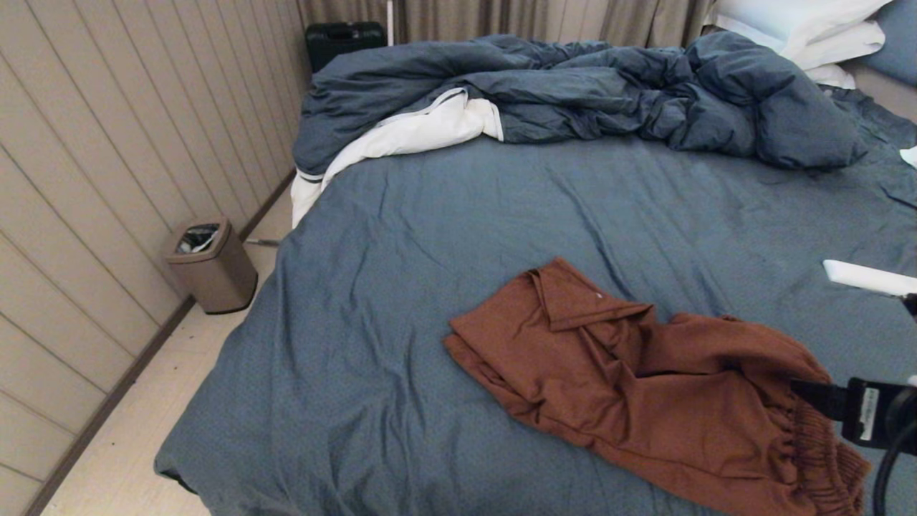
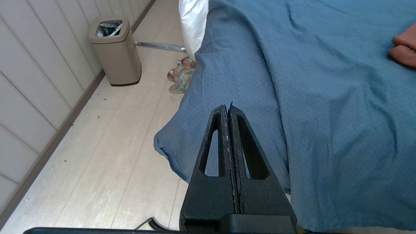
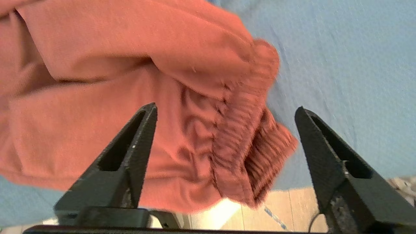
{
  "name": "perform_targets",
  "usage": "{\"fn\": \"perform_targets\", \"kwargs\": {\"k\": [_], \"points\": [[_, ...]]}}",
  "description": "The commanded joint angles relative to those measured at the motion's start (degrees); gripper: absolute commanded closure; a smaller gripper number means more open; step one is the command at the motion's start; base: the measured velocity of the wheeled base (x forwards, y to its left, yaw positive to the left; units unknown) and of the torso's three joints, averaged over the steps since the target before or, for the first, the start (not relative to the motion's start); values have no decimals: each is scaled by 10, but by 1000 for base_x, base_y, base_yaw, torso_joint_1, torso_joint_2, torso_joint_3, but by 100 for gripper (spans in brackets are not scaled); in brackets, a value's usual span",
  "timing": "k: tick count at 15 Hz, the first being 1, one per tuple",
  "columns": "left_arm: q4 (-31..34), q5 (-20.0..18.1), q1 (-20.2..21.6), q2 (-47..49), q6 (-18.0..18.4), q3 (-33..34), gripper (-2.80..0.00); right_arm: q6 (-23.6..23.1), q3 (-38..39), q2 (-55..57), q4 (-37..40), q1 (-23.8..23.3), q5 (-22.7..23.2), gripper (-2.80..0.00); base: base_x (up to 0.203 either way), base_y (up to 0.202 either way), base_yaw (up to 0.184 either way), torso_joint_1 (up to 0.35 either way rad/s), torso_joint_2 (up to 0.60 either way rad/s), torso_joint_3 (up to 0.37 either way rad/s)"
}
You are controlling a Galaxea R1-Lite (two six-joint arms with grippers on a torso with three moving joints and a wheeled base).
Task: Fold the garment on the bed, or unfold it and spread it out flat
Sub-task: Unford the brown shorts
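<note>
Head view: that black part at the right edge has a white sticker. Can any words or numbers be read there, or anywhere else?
None can be read.
White label on the right arm's black part: print too small to read.
Shorts: no print shows.
Bin: no lettering shows.

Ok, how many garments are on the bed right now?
1: the garment, rust-brown shorts, lies crumpled on the bed near its front edge, below the open right gripper. More could hide under the bunched duvet.

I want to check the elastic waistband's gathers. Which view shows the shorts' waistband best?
The right wrist view: the gathered waistband fills the space between the open right gripper. The head view shows it at the frame's edge; the left wrist view shows only a corner of the shorts.
</note>
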Motion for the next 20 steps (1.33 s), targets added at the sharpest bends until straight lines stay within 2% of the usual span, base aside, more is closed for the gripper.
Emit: {"fn": "perform_targets", "kwargs": {"k": [1, 2, 4, 5, 8, 10, 13, 17, 18, 19, 20], "points": [[0, 0, 0, 1, 0, 0, 0, 2, -7, 39, -1, -18, 0, -280, 0, 0, 0, 0, 0, 0], [0, 0, 0, 1, 0, 0, 0, 2, -9, 49, -1, -32, 1, -280, 0, 0, 0, 0, 0, 0], [0, 0, 0, 0, -1, 0, 0, 5, -18, 45, -2, -44, 33, -280, 0, 0, 0, 0, 0, 0], [3, 1, 1, 0, 1, -2, 0, 8, -21, 34, -2, -50, 49, 0, 0, 0, 0, 0, 0, 0], [7, 2, 1, 5, 1, -23, 0, 11, -35, 6, 26, -61, 95, 0, 0, 0, 0, 0, 0, 0], [31, -4, 1, 51, -11, -105, 0, 13, -50, -8, 44, -62, 111, 0, 0, 0, 0, 0, 0, 0], [47, -34, 1, 195, -29, -199, 0, 21, -88, -18, 59, -61, 115, 0, 0, 0, 0, 0, 0, 0], [52, -119, -10, 480, -57, -344, 0, 38, -130, -6, 81, -60, 133, 0, 0, 0, 0, 0, 0, 0], [55, -129, -33, 548, -65, -386, 0, 38, -140, 4, 81, -60, 140, 0, 0, 0, 0, 0, 0, 0], [58, -127, -76, 610, -78, -433, 0, 38, -146, 14, 80, -60, 144, 0, 0, 0, 0, 0, 0, 0], [61, -106, -150, 664, -94, -474, 0, 38, -150, 26, 79, -60, 148, 0, 0, 0, 0, 0, 0, 0]]}}
